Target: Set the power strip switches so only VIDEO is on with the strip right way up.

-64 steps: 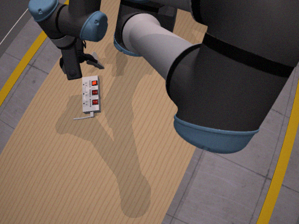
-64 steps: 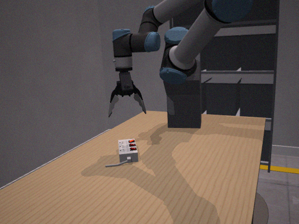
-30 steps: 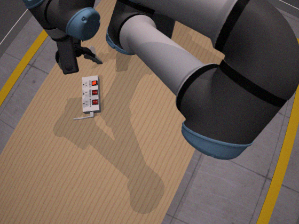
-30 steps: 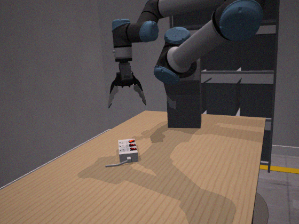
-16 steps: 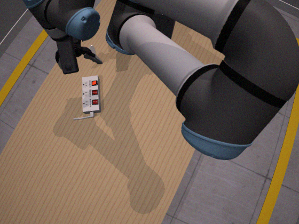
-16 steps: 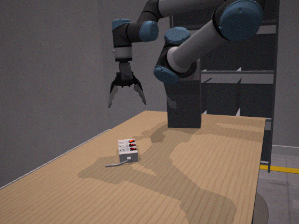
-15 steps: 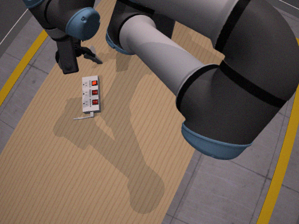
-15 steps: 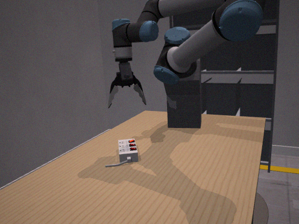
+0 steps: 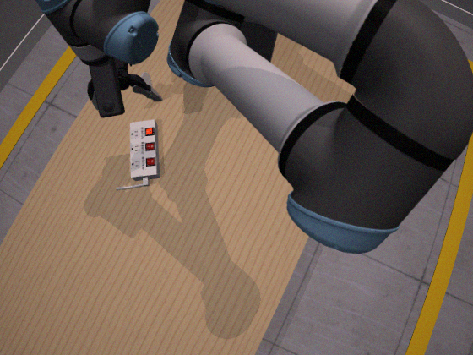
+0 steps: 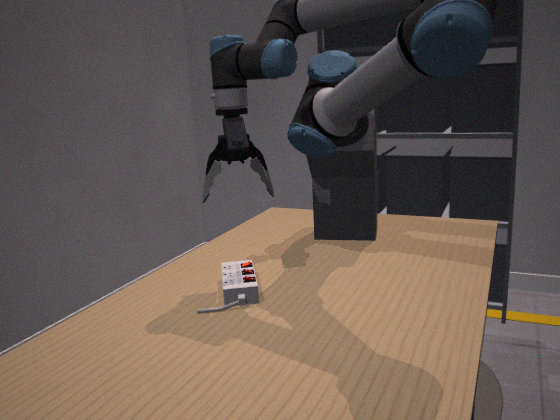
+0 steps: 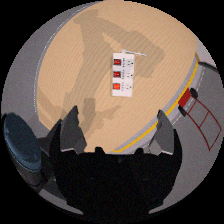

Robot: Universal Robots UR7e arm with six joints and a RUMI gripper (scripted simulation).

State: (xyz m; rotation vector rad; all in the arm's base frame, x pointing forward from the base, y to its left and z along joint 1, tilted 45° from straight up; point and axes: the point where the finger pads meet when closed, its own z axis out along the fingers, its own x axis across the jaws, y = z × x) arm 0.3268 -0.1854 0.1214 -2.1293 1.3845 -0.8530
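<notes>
White power strip [image 9: 138, 171] [image 10: 241, 294] [image 11: 122, 92] is sitting on the wood table [image 9: 101, 270] [image 10: 200, 370] [image 11: 60, 60], switches up. Top view gives you the switch [image 9: 149, 132] [image 10: 246, 264] [image 11: 116, 86] farthest from the strip's cord [image 9: 128, 187] [image 10: 215, 310] [image 11: 136, 53] glowing orange, other two dark red; labels are too tiny to read. Exterior view shows what top doesn't: the gripper [image 9: 136, 106] [image 10: 239, 199] [image 11: 118, 107] is well above the strip, fingers spread wide, nothing between them. Only wrist view catches a red-framed cart [image 11: 185, 97], off past the strip's socket side.

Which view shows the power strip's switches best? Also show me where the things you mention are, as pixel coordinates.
The top view: all three switches [image 9: 149, 146] [image 10: 248, 272] [image 11: 117, 74] appear large and unobstructed, one brighter. Exterior foreshortens them; wrist shows all three smaller. Their labels are unreadable everywhere.
</notes>
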